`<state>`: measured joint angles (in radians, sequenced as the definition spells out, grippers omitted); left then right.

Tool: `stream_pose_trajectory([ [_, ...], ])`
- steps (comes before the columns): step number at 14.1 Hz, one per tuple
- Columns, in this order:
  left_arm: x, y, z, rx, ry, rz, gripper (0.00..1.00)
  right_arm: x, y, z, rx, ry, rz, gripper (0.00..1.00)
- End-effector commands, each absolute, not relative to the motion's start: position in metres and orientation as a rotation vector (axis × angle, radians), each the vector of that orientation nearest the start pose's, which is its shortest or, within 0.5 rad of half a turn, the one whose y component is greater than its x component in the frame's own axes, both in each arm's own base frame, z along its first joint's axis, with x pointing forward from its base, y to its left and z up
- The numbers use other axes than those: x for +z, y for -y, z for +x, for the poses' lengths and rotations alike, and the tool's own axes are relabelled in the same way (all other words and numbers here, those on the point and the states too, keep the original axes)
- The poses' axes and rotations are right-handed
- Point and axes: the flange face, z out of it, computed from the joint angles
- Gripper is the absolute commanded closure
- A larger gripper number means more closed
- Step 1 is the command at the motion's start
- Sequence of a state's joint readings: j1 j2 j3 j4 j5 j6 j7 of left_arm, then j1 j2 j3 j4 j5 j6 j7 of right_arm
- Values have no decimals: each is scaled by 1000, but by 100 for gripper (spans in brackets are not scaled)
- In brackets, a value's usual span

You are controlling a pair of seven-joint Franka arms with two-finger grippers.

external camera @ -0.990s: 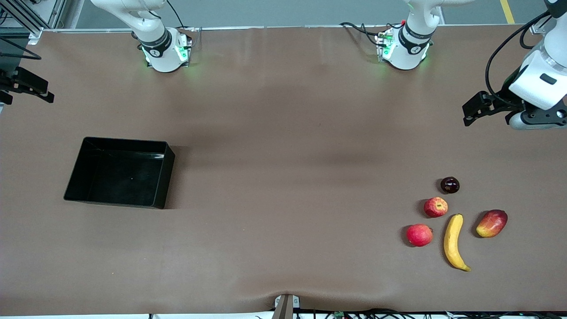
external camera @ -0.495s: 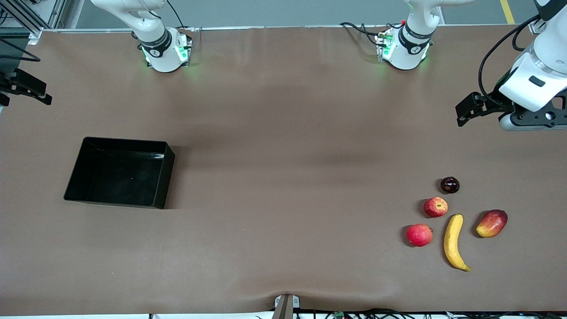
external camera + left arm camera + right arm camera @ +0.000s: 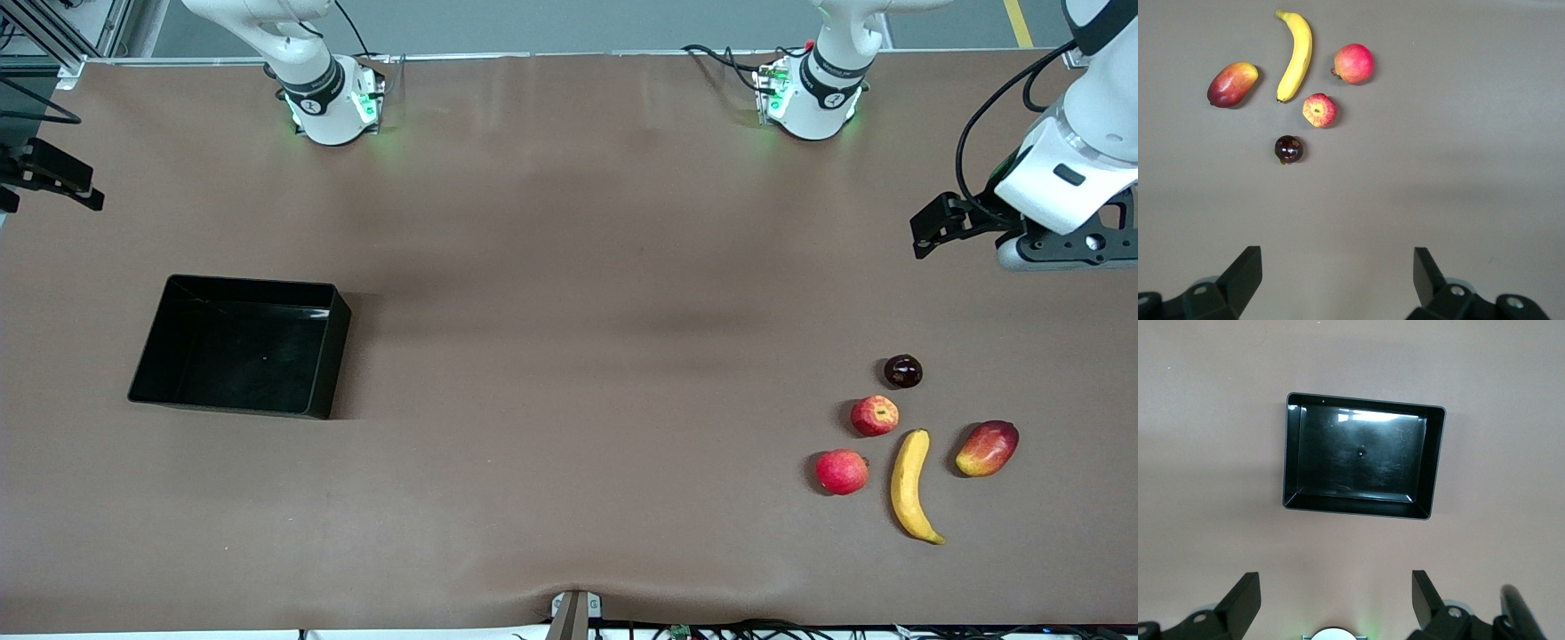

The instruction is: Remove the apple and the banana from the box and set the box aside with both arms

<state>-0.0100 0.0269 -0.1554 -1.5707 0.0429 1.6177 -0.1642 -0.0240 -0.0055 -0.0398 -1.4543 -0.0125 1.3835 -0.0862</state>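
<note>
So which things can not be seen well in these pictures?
- Right gripper: front view, cut off by the frame edge; only the open fingers show in the right wrist view.
- Dark round fruit: too small to identify.

Both arms are glossy white with rounded shells, each rising from a round white base ringed by a black band, with green lights glowing at the foot. Black cables loop along the left arm's wrist. The left tool (image 3: 1337, 283) has matte black angular fingers; the right tool (image 3: 1336, 603) matches it.
</note>
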Motion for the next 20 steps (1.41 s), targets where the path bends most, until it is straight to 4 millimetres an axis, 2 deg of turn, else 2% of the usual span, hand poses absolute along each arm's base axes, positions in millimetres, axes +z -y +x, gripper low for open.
stream_pose_trajectory([
  [1, 617, 91, 560, -59, 14, -3105, 0, 668, 36, 531, 107, 6, -3149, 0],
  [8, 614, 92, 561, -52, 21, -3105, 0, 668, 37, 530, 109, 2, -3145, 0],
  [13, 615, 90, 561, -59, 40, -3105, 0, 668, 47, 529, 108, -30, -3120, 0],
  [16, 607, 88, 565, -53, 34, -3068, 0, 668, 46, 529, 108, -28, -3120, 0],
  [20, 620, 89, 566, -95, 6, -3049, 0, 668, 47, 529, 108, -30, -3119, 0],
])
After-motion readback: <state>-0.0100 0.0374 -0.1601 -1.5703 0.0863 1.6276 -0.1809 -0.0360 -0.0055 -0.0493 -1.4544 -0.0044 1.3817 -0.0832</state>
